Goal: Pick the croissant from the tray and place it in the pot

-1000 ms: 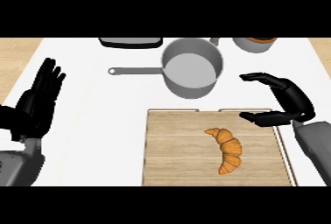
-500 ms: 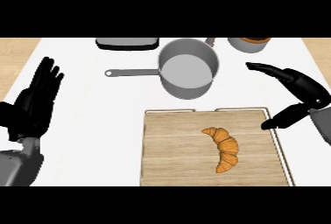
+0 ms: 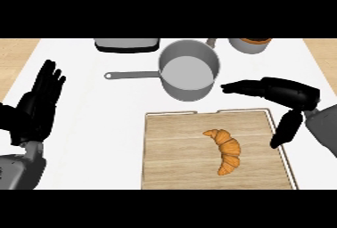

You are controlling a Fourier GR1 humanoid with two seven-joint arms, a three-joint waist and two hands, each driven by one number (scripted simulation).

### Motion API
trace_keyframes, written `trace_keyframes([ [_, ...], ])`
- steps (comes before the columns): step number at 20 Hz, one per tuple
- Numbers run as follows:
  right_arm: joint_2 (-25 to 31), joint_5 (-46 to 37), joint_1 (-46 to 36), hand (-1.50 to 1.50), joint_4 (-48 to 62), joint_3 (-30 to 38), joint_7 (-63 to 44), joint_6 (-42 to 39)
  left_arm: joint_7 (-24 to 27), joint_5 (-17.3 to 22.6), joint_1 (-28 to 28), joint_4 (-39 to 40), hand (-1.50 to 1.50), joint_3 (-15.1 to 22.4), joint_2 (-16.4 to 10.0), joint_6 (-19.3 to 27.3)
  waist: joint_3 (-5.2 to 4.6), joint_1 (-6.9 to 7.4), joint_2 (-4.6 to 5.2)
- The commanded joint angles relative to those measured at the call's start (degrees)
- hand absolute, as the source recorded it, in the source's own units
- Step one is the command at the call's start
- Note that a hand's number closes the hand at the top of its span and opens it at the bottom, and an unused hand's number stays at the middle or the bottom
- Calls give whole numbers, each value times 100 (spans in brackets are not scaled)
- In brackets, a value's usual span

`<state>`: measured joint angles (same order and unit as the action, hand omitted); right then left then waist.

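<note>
Right hand point(image 3: 289, 94) above tray's far right corner: fingers straight, pointing left, thumb hanging down by right rim. Spread wide, holding nothing. One croissant point(image 3: 225, 149) lying on one wooden tray point(image 3: 174, 153), right of centre, clear of hand. One grey pot point(image 3: 189, 71) just beyond tray, handle pointing left. Left hand point(image 3: 38, 109) at left edge, open, fingers up, resting. Behind pot: one dark container point(image 3: 126, 44), one bowl point(image 3: 250, 44), both partly cut off.

golden-brown croissant point(image 3: 224, 151), pale wood-grain tray point(image 3: 178, 151), grey pot point(image 3: 189, 71), white tabletop point(image 3: 99, 133), black hands, grey forearms.
</note>
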<state>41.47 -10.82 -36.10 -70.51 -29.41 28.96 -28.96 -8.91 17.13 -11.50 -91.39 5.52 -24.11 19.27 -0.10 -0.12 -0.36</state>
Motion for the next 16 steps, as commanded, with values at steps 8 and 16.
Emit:
trace_keyframes([
  [8,-422,-620,766,-150,-1734,-102,-1874,-736,-224,-384,296,-610,0,-46,200,44,9,12,20],
  [16,-722,-1786,1496,-150,-1902,-82,-1805,-495,33,-394,-103,317,0,-406,436,-434,9,-16,36],
])
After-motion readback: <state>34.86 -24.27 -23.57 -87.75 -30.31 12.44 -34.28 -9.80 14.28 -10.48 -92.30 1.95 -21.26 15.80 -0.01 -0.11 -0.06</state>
